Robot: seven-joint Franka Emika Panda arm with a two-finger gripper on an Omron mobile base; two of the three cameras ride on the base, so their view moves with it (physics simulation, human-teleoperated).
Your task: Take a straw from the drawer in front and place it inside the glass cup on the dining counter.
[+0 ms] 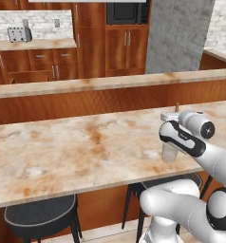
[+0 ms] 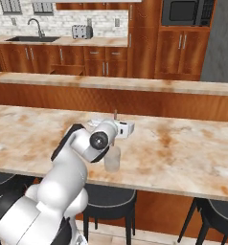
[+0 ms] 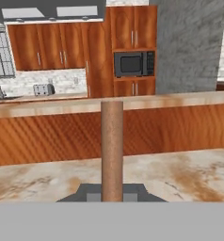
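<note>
The glass cup stands on the dining counter near its front edge. My gripper hovers just above the cup, level and facing the kitchen, shut on the straw. The straw stands upright, and its top end pokes up above the hand. Its lower end is hidden behind my wrist, so I cannot tell whether it reaches into the cup. Far back, below the toaster, the drawer looks pulled out of the cabinets.
A raised counter ledge runs behind the dining counter. Dark stools stand under the front edge. A toaster, a sink and a microwave sit along the far wall.
</note>
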